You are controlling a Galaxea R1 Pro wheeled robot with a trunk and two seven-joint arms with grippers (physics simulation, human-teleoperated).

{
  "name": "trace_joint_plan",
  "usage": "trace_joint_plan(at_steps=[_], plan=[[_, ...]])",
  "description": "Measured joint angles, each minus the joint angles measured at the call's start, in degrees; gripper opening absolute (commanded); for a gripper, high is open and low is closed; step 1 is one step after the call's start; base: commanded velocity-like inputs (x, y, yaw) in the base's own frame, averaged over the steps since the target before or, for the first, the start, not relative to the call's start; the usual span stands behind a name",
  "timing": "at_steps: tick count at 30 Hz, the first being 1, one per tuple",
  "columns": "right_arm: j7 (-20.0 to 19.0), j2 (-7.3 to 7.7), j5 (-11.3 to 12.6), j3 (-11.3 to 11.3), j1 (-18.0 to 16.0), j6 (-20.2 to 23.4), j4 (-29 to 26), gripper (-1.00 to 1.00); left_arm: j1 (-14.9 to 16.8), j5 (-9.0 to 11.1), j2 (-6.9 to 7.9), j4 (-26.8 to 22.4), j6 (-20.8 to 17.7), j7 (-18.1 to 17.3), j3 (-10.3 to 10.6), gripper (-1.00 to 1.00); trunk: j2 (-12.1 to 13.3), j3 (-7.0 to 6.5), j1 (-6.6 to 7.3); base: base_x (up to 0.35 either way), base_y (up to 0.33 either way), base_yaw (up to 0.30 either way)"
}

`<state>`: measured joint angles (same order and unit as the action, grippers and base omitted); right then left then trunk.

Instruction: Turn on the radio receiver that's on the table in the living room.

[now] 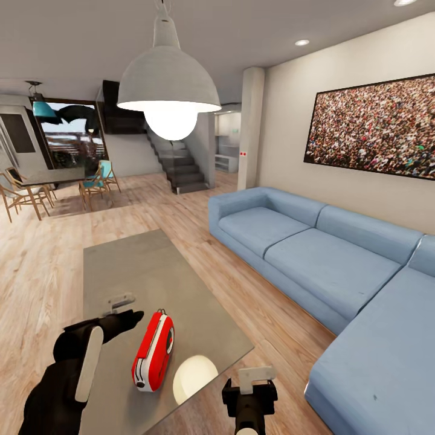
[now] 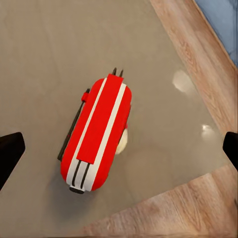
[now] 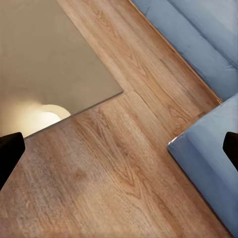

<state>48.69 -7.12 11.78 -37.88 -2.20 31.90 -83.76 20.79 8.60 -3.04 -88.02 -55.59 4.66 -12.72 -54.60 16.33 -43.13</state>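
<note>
- Radio (image 1: pixel 153 351): red with white trim, stood on its edge on the table (image 1: pixel 151 272), close to the table's near corner.
- Left gripper (image 1: pixel 118 308): hovered just beside the radio, apart from it, fingers spread wide in the wrist view, holding nothing.
- Right gripper (image 1: pixel 252 386): hung past the table's near corner over the floor (image 3: pixel 124 163), fingers apart, empty.
- Risk, judged: the radio looked narrow-footed; a sideways push could tip or slide it toward the edge. The glassy top probably gave little grip.
- Table surface: grey, glossy, mirrored the lamp (image 1: pixel 169 90).
- Sofa (image 1: pixel 338 266): blue, beyond the table, across a strip of wood floor.
- Farther beyond the table: crowd photo (image 1: pixel 371 127), staircase (image 1: pixel 181 169), dining chairs (image 1: pixel 24 196).
</note>
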Motion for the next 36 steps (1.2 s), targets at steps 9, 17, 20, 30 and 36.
trace_joint_plan(at_steps=[9,17,20,30,36], plan=[[0.00,0.00,0.00,0.00,0.00,0.03,0.00,1.00,1.90,-0.19,0.07,1.28,-1.33,0.00,2.00,1.00,0.00,0.00,0.00,0.000,0.000,0.000],[0.00,0.00,0.00,0.00,0.00,0.05,0.02,1.00,7.83,-0.28,0.32,11.04,-1.71,0.08,2.02,1.00,0.00,0.00,0.00,0.000,0.000,0.000],[0.00,0.00,0.00,0.00,0.00,0.02,0.04,1.00,10.08,-0.30,0.40,12.86,-1.76,0.09,1.97,1.00,0.00,0.00,0.00,0.000,0.000,0.000],[0.00,0.00,0.01,0.00,0.00,0.01,0.09,1.00,16.57,-0.37,0.67,23.39,-1.66,0.17,1.81,1.00,0.00,0.00,0.00,0.000,0.000,0.000],[0.00,-0.05,0.02,-0.08,0.00,0.00,0.52,1.00,17.10,-0.50,0.84,24.67,-1.81,0.08,-1.04,1.00,0.00,0.00,0.00,0.000,0.000,0.000]])
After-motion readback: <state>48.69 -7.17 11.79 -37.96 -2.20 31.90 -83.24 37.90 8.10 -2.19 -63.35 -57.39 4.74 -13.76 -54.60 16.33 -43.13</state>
